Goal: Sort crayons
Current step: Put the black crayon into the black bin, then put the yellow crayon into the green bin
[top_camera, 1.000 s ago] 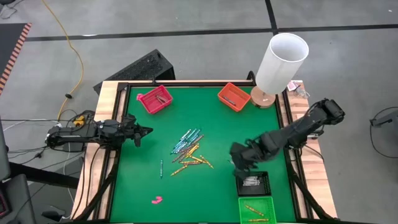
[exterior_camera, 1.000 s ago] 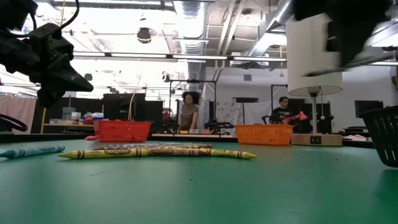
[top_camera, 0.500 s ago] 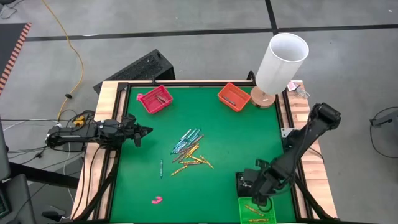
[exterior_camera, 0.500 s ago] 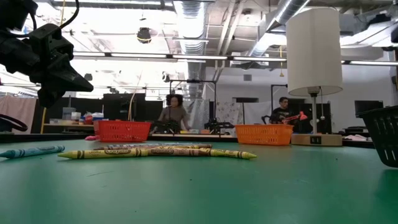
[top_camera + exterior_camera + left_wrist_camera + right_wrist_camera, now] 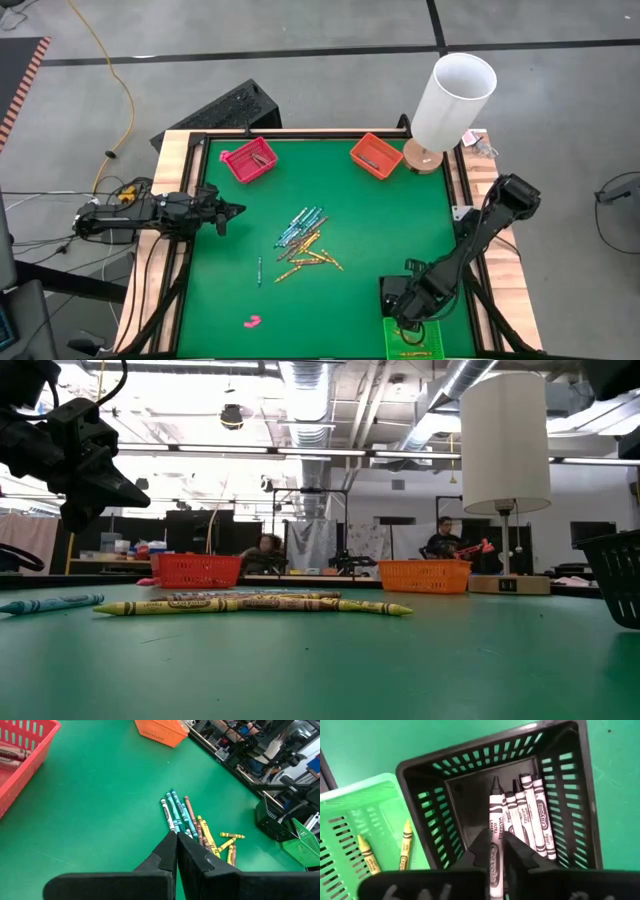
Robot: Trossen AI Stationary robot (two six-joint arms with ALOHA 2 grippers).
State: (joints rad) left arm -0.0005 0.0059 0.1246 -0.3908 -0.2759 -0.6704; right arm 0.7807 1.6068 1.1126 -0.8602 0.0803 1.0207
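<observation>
Above the slotted black plastic basket [image 5: 570,795], I see my right gripper [image 5: 496,851] pinching a paper-wrapped black crayon [image 5: 493,825]; left gripper [image 5: 176,851] closed.

Bright even overhead light, ceiling glare, soft shadows.

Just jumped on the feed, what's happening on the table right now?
The robot is sorting crayons by colour. The right gripper is over the black basket at the table's near right corner, with a black crayon between its fingers, beside others already inside. The green basket next to it holds yellow ones. A mixed pile of crayons waits mid-table. The left gripper sits shut at the left edge, holding nothing.
</observation>
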